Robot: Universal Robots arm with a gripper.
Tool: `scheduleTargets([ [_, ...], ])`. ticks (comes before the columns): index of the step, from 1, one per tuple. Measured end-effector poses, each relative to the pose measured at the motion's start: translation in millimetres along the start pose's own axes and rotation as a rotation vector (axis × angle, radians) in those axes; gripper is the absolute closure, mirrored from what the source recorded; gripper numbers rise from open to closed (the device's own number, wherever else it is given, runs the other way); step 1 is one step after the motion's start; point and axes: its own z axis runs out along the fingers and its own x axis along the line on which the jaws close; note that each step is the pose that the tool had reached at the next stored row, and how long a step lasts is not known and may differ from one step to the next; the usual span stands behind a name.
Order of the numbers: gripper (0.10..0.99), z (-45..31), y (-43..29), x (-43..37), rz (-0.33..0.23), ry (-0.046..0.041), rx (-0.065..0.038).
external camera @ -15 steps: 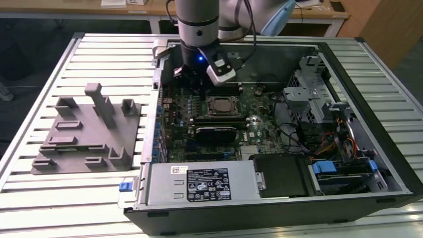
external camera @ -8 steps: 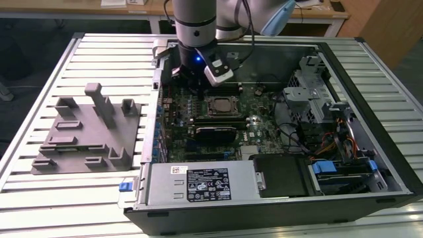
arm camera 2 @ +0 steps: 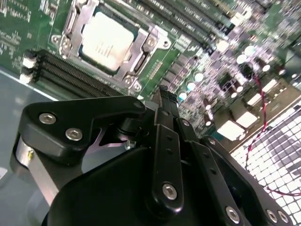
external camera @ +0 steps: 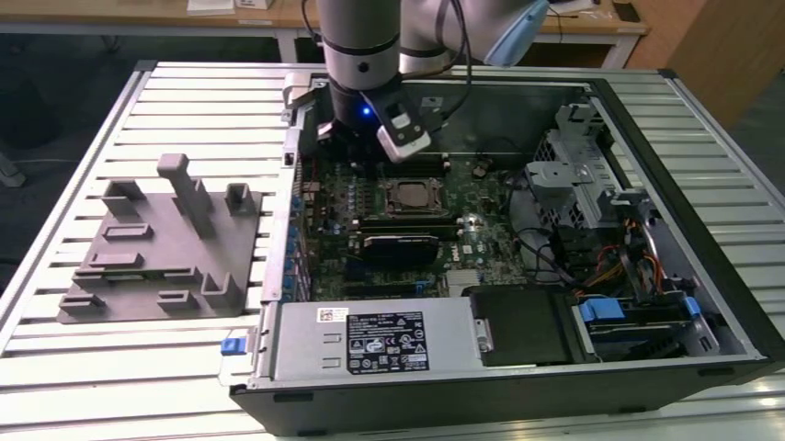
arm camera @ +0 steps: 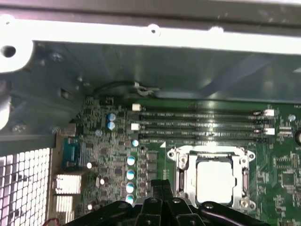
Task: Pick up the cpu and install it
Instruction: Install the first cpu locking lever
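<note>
I have the gripper [arm camera 2: 162, 94] hanging over the motherboard [external camera: 472, 234] inside the open computer case [external camera: 687, 276], and its fingers look pressed together with nothing between them. The cpu [arm camera 2: 107, 41] is lying flat in its socket frame [arm camera 2: 150, 42], silvery top up, at about two o'clock from the fingertips in the first wrist view [arm camera: 214, 181] and at about eleven o'clock in the second. I judge it light, stiff and smooth-topped, with a delicate underside, so any hold belongs on two opposite edges, level, with gentle force. The metal frame crowds those edges closely. The grey fixture [external camera: 160, 243] sits on the slatted table [external camera: 73, 165], at nine o'clock from the case in the exterior view.
</note>
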Motion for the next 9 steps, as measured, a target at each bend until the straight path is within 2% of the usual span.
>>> scheduleTargets([
  [4, 0.98, -0.2, -1.4, 0.5, 0.002, 0.0, -0.04],
  [9, 0.98, -0.4, -3.3, 0.8, 0.005, 0.0002, -0.095],
])
